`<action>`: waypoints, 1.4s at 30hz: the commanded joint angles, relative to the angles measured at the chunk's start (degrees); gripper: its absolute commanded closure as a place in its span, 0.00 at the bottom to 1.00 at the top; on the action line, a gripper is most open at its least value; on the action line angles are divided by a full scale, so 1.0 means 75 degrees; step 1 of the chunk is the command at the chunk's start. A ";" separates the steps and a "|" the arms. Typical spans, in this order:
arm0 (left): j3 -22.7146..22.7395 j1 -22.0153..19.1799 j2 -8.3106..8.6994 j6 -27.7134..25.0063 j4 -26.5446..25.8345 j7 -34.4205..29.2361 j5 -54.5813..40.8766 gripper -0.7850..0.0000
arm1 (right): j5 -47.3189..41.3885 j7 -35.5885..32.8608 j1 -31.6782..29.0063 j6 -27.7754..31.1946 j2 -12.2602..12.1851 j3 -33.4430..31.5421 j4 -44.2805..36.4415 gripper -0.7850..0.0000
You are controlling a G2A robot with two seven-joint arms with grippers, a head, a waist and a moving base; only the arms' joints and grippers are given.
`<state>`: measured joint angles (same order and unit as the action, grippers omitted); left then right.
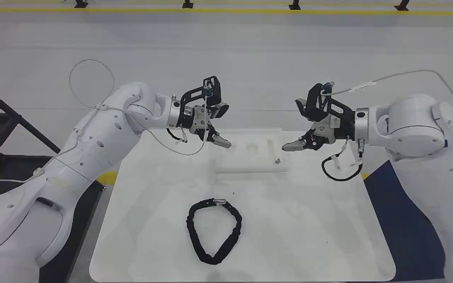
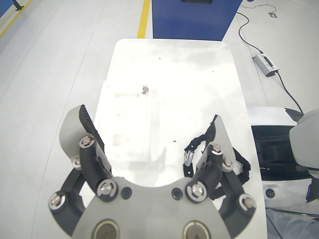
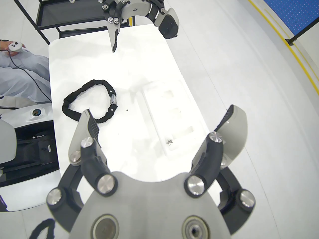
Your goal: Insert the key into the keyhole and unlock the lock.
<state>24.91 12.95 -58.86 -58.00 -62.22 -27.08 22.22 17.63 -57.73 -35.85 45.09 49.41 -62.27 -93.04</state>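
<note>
A black fabric-covered chain lock (image 1: 213, 230) lies in a loop on the white table (image 1: 318, 240), its silver lock cylinder (image 3: 113, 98) at one end. A small metal key (image 1: 278, 160) rests on the white foam tray (image 1: 251, 154) at the table's far side, near the tray's right end; the key (image 3: 169, 142) also shows in the right wrist view, and the key (image 2: 144, 90) in the left wrist view. My left gripper (image 1: 221, 140) hovers open above the tray's left end. My right gripper (image 1: 293, 146) hovers open just right of the tray, near the key. Neither holds anything.
A blue cabinet (image 2: 197, 6) with a black handle stands beyond one end of the table. A black metal rack (image 3: 62, 13) stands at the other end. Cables and a power adapter (image 2: 266, 64) lie on the floor.
</note>
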 commanded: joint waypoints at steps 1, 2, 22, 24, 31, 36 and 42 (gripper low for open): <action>0.0000 0.0000 0.0000 0.0000 0.0000 0.0000 0.0000 0.00 | 0.0000 0.0000 0.0000 0.0000 0.0000 0.0000 0.0000 0.00; 0.0000 0.0000 0.0000 0.0000 0.0000 0.0000 0.0000 0.00 | 0.0000 0.0000 0.0000 0.0000 0.0000 0.0000 0.0000 0.00; 0.0000 0.0000 0.0000 0.0000 0.0000 0.0000 0.0001 0.00 | 0.0786 0.0265 -0.0480 -0.0272 -0.0024 0.0214 0.0246 0.00; 0.0000 0.0000 0.0000 0.0000 0.0000 0.0000 0.0001 0.00 | 0.0959 0.0290 -0.0581 -0.0309 -0.0013 0.0354 0.0393 0.00; 0.0000 0.0000 0.0000 0.0000 0.0000 0.0000 0.0001 0.00 | 0.1314 0.0513 -0.0890 -0.0494 0.0026 0.0694 0.0852 0.00; 0.0000 0.0000 0.0000 0.0000 0.0000 0.0000 0.0001 0.00 | 0.1491 0.0674 -0.1127 -0.0718 0.0067 0.0940 0.1057 0.00; 0.0000 0.0000 0.0000 0.0000 0.0000 0.0000 0.0001 0.00 | 0.1901 0.0849 -0.1219 -0.1528 0.0171 0.1252 0.1377 0.00</action>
<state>24.91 12.95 -58.86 -58.00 -62.22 -27.08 22.22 31.29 -51.55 -45.03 34.74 50.54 -53.29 -82.96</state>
